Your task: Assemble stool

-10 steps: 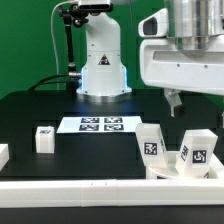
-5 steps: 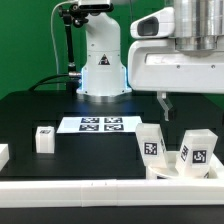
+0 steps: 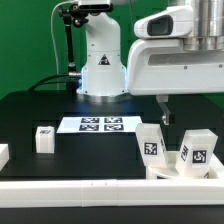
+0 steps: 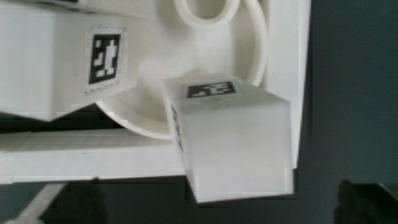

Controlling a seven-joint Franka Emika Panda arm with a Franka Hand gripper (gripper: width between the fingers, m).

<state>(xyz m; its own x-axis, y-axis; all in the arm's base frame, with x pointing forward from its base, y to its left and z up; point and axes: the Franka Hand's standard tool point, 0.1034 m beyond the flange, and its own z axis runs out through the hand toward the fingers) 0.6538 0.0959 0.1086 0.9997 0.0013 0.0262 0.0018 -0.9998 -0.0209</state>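
**Open claw hangs behind the stool parts**

We see the gripper (image 3: 166, 110) hanging above the black table (image 3: 40, 110) on the exterior view's right, just behind two upright stool legs. Its jaws stand spread wide and we find nothing between them. Only one dark finger (image 3: 163, 108) shows clearly below the bulky white hand, and it touches no part.

The nearer leg (image 3: 150, 143) and the right-hand leg (image 3: 197, 148) stand just beside each other, close to the front border rail (image 3: 90, 190), each turning a black-and-white tag toward the camera. A lone leg (image 3: 43, 138) stands well apart from them on the exterior view's left. The marker board (image 3: 100, 124) lies between the two groups, in front of the robot base (image 3: 101, 65).

In the wrist view the round seat (image 4: 178, 55) lies under the camera, with a hole (image 4: 210, 10) in its face. Two tagged legs show against it, one overlapping its rim. We cannot tell whether that leg rests on the seat or only stands beside it.
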